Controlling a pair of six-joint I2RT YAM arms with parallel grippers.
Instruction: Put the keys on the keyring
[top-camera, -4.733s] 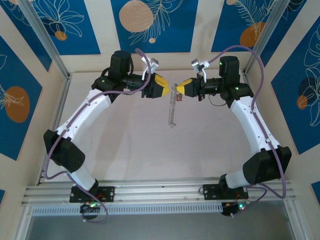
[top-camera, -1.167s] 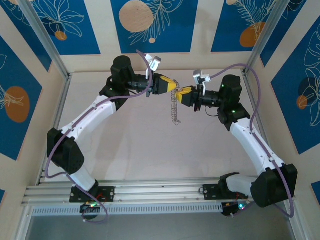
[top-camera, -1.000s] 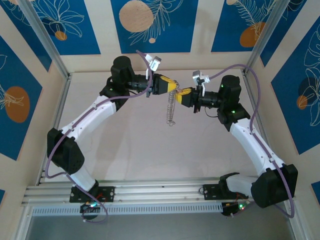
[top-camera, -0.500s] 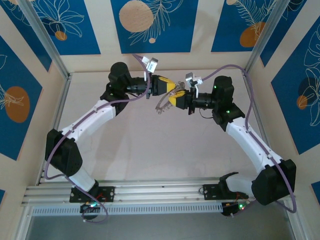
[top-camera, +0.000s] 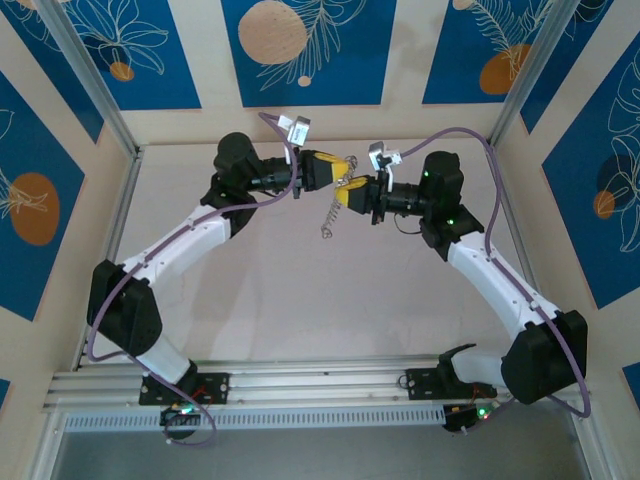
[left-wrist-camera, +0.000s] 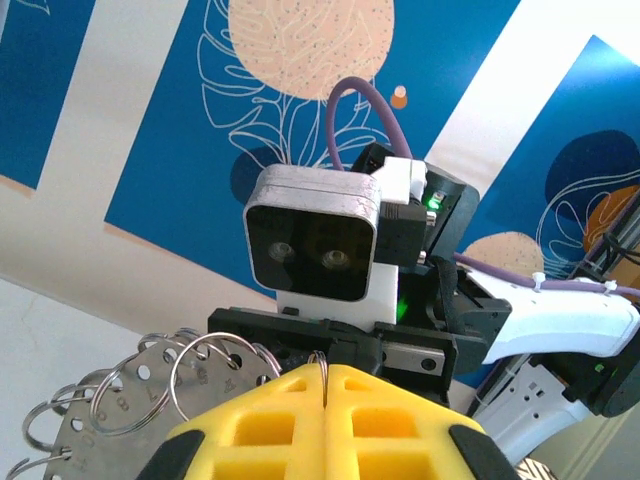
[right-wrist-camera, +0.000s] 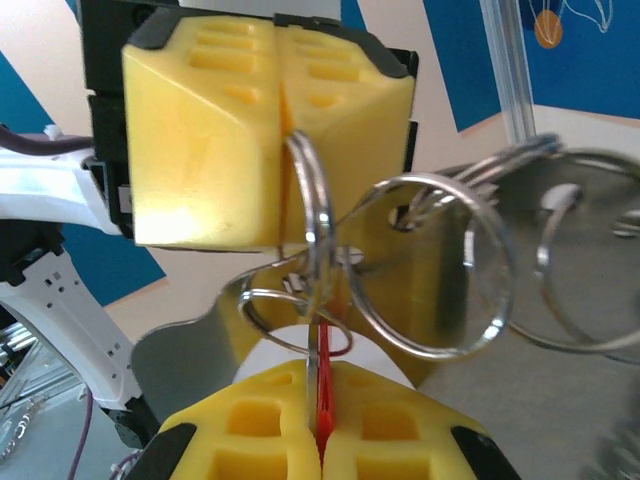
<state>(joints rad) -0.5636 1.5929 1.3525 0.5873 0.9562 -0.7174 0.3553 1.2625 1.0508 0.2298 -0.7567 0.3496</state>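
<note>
The key (right-wrist-camera: 322, 418), a thin red sliver, stands upright in the seam of the right gripper (right-wrist-camera: 320, 378), whose yellow fingers are pressed together on it. Its upper end meets the keyring (right-wrist-camera: 310, 200), a silver split ring seen nearly edge-on. The ring's top runs into the seam of the left gripper (right-wrist-camera: 280, 150), which faces the right one from just beyond and is clamped on the ring. More split rings (right-wrist-camera: 470, 265) and a flat metal tag (right-wrist-camera: 420, 275) hang linked to the right of it. The left wrist view gives the other side: the same thin ring is caught between its own closed yellow fingers (left-wrist-camera: 270, 425), and the long flat tag (left-wrist-camera: 110, 420), pierced with small holes, sits at the lower left. From above the key is too small to make out. There, the two grippers (top-camera: 338, 168) (top-camera: 347, 195) meet tip to tip over the far middle of the table (top-camera: 250, 290), and the chain of rings (top-camera: 327, 220) dangles below them toward the near side.
</note>
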